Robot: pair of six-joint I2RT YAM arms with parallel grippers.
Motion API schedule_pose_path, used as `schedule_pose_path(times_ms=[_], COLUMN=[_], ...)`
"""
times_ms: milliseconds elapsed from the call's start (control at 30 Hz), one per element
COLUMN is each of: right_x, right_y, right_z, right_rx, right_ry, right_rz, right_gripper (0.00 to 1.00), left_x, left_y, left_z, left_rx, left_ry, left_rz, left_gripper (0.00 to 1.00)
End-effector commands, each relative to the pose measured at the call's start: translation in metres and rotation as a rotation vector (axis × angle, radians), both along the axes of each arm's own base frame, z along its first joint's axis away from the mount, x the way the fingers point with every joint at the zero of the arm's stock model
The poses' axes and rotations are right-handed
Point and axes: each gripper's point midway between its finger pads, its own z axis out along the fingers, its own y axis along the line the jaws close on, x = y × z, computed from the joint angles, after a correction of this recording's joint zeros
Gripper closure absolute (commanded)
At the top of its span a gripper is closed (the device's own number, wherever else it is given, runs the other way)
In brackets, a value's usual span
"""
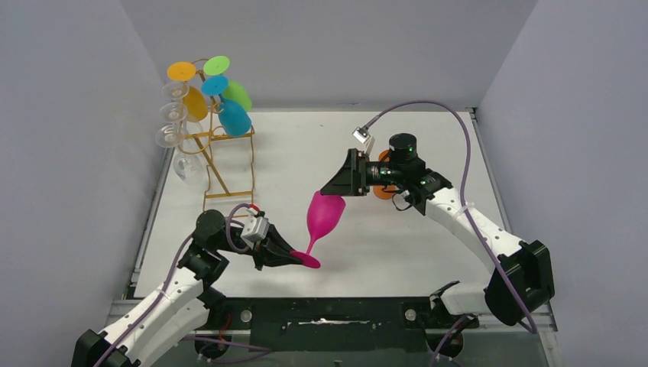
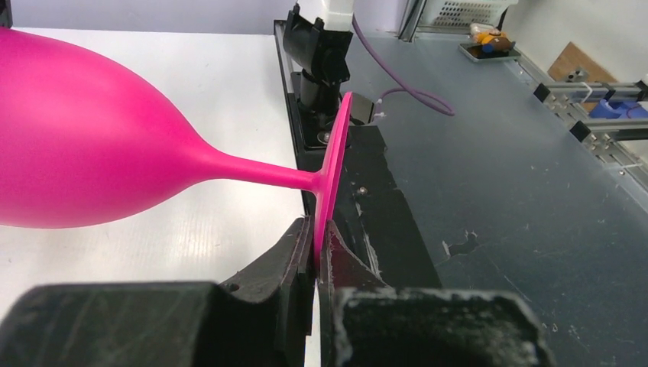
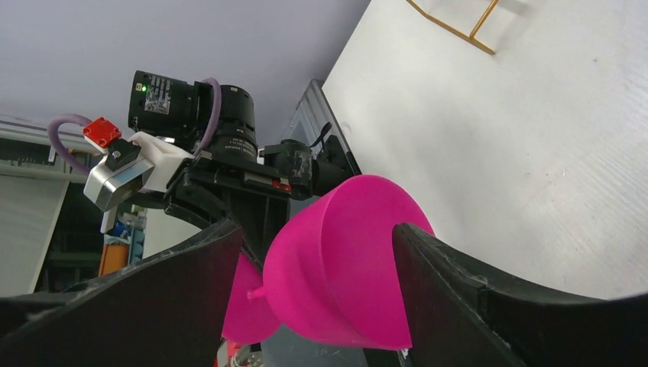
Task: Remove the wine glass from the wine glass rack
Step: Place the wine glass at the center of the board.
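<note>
A white table [image 1: 397, 153] is seen from above, with a tall gold wire wine glass rack [image 1: 218, 157] standing at its far-left corner; orange, green, blue and clear glasses [image 1: 233, 115] hang on it. The matte pink wine glass [image 1: 324, 212] is already off that rack and well apart from it, held in the air over the near middle of the table, between the 2 arms.

Its long axis is tilted. The foot lies low and near, toward the left arm, and the bowl rises away toward the right arm, with its mouth turned to the right gripper [image 3: 317, 237].

The left gripper [image 2: 315, 248] is clamped on the rim of the foot disc, which is pinched edge-on between its 2 fingers. The right gripper's jaws stand apart on either side of the bowl, and contact with the bowl cannot be told.

A handover is judged to be in hand. The right jaws would need to close squarely across the bowl before the foot is let go, or the glass could tip.
</note>
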Motion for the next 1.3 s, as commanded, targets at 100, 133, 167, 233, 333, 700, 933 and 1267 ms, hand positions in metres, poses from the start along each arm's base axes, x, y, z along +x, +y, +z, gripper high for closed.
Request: schedule_pose_path(times_ms=[100,133,167,233,333,700,933,1267], right_x=[-0.01,-0.014,-0.018,-0.024,-0.026,-0.025,-0.023,-0.028], right_y=[-0.011,-0.008,-0.006,-0.001,0.003,-0.002,-0.001,0.003], right_z=[0.023,0.025,0.026,0.029,0.03,0.038,0.036,0.045], right_rx=[0.078,0.08,0.082,0.087,0.095,0.164,0.158,0.15], right_ry=[-0.047,-0.051,-0.051,-0.055,-0.052,-0.064,-0.072,-0.18], right_rz=[0.123,0.143,0.164,0.191,0.207,0.224,0.203,0.161], right_gripper=[0.41,0.41,0.41,0.41,0.42,0.75,1.0,1.0], left_x=[0.002,0.002,0.002,0.003,0.004,0.007,0.008,0.009], left_y=[0.004,0.004,0.004,0.003,0.002,-0.001,0.003,0.004], left_z=[0.019,0.019,0.019,0.02,0.021,0.027,0.022,0.025], left_rx=[0.017,0.02,0.021,0.02,0.019,0.015,0.04,0.049], left_ry=[-0.119,-0.125,-0.129,-0.132,-0.134,-0.162,-0.159,-0.145], left_rz=[0.01,0.011,0.012,0.008,-0.003,-0.023,0.025,0.056], left_gripper=[1.0,1.0,1.0,1.0,1.0,1.0,1.0,0.7])
